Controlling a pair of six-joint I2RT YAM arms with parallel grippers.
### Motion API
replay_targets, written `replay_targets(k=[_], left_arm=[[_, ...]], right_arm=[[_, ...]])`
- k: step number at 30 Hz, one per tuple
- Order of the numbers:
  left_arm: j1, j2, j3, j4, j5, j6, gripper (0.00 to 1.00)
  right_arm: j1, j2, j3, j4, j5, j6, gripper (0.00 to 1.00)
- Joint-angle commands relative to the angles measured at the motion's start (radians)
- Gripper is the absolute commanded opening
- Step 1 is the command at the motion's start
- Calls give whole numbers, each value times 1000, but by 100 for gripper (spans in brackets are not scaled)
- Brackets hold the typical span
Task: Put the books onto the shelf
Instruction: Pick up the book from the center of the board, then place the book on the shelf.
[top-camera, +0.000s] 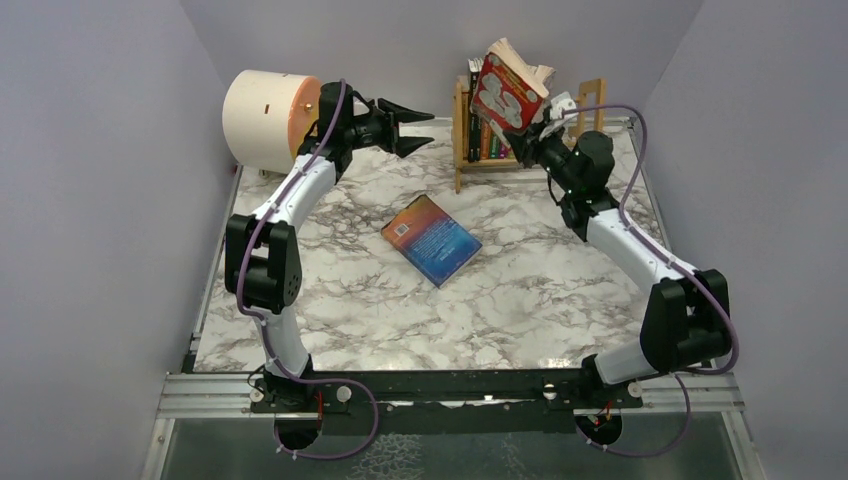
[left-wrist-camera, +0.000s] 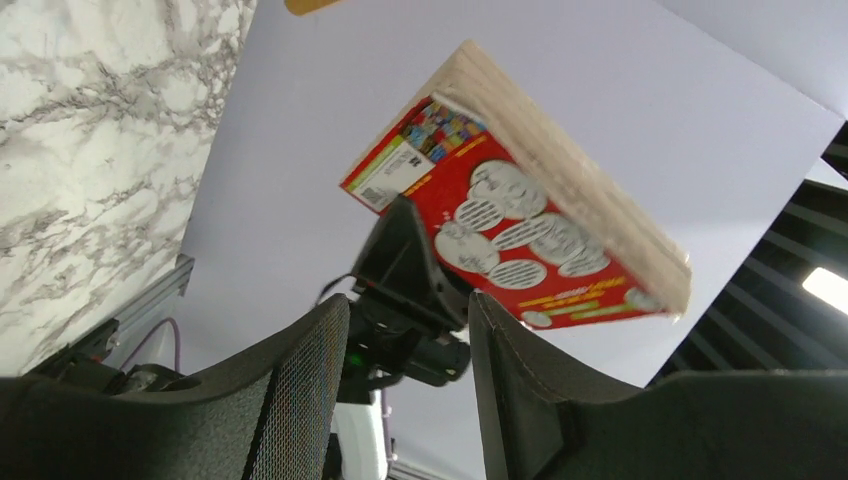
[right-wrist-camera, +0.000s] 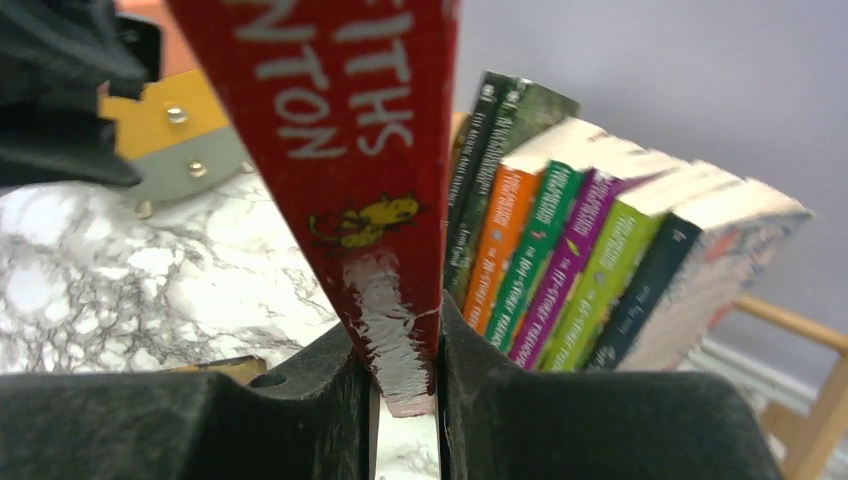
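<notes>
The right hand (top-camera: 534, 130), clamped on the lower end of the red book (top-camera: 506, 92), holds it tilted toward 11 o'clock just above the shelf (top-camera: 461, 150) at its 9 o'clock, while the left hand (top-camera: 412, 128) hangs apart and empty at the shelf's 9 o'clock.

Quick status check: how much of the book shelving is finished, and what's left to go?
Done: a row of books already stands on the shelf. In hand: the right gripper is clamped on the red book, held up close to the shelf. Left: the blue book lies flat on the table, and the left gripper is open and empty.
</notes>
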Motion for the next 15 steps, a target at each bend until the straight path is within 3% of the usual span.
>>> replay_targets(k=[1, 8, 15], left_arm=[[2, -4, 47, -147, -61, 151, 41], [3, -16, 52, -271, -103, 312, 40], [3, -18, 46, -319, -123, 405, 40]], right_arm=[[-4, -44, 211, -378, 256, 67, 1], [-4, 29, 485, -686, 487, 135, 1], [-4, 171, 716, -889, 640, 181, 1]])
